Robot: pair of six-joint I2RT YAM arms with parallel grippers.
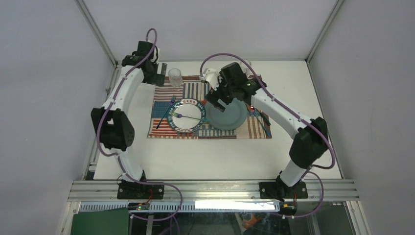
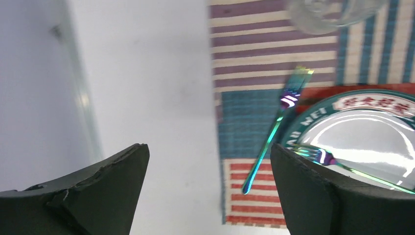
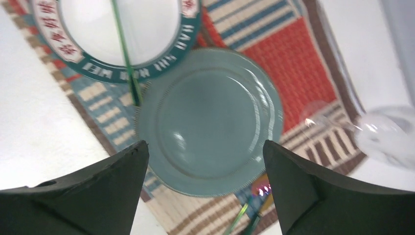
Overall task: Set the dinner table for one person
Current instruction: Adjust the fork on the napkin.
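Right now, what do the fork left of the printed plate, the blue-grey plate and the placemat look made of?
Fork: likely metal, iridescent rainbow finish, bright glints. Blue-grey plate: probably glazed ceramic, soft sheen, beaded rim. Placemat: woven fibre, matte, visible weave.

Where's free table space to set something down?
Free: bare table between the placemat and the near rail; also right of the placemat. Crowded: on the placemat, with white plate, teal plate, fork and glass.

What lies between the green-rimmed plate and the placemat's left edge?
An iridescent fork lies there on the striped placemat, tines pointing toward the glass, right beside the green-rimmed plate. The left wrist view shows it clearly; the top view confirms it.
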